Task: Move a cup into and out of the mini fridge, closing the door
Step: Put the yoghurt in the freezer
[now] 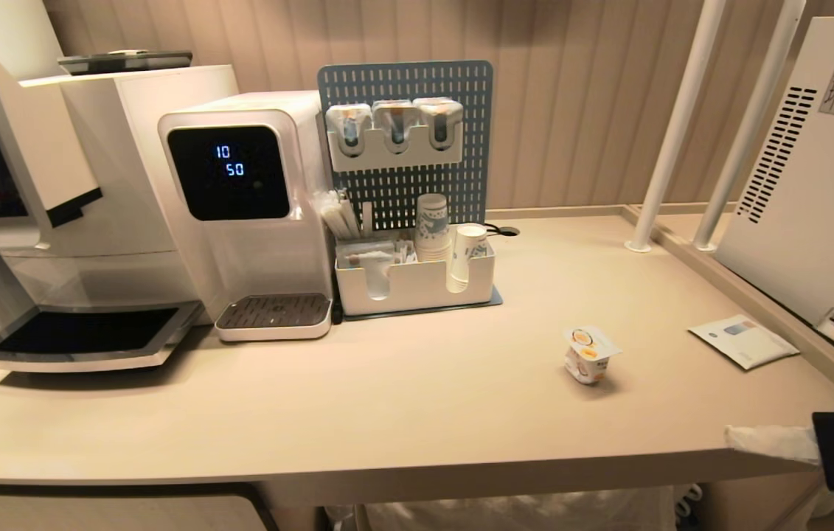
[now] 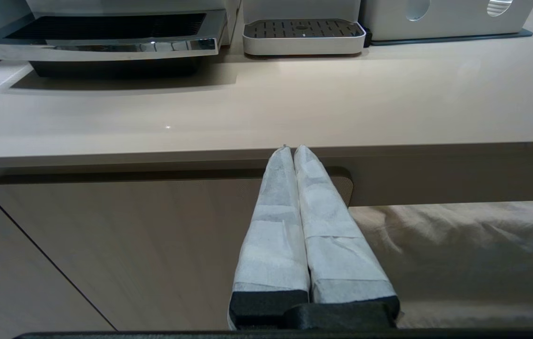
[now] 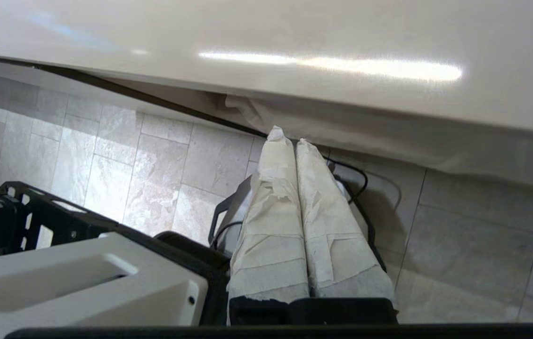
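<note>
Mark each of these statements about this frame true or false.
1. The cup stands on the counter. True.
2. The right gripper holds the cup. False: its fingers are shut on nothing, by the counter's edge.
3. The left gripper is shut. True.
4. The cup lies inside the mini fridge. False: it stands out on the counter.
5. The water dispenser screen is dark. False: it shows lit digits.

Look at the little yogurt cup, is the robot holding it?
No, the cup stands alone on the counter, while the right end effector is shut and empty at the counter's front edge.
</note>
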